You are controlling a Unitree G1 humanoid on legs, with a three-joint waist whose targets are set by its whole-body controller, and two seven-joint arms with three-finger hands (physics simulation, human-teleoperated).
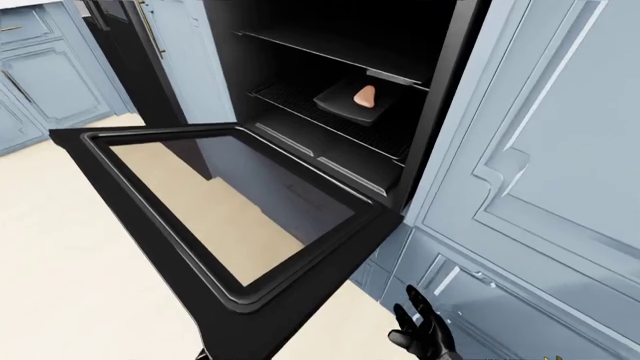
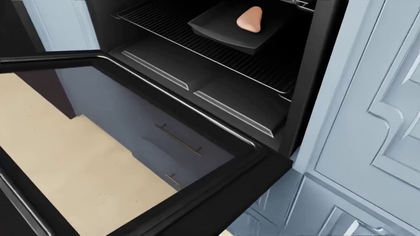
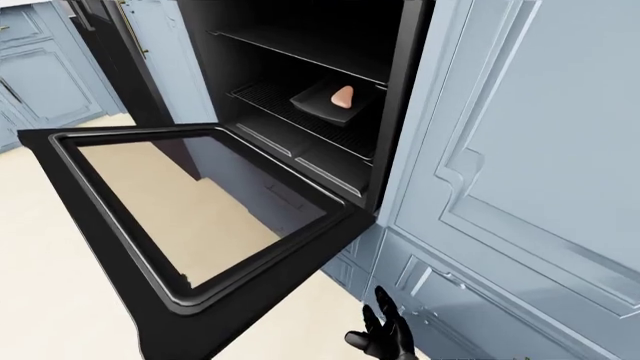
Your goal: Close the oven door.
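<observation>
Pale blue cabinets point(image 3: 520, 150) fill my right. The black oven door point(image 1: 230, 217) hangs fully open, level, at nine o'clock of my right hand point(image 3: 383, 337), fingers spread, holding nothing, just beside a drawer front.

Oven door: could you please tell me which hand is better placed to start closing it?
Probably the right. Only one hand shows, open, low in the eye views and just right of the open door's corner. It looks like the right hand. The left is out of view.
</observation>
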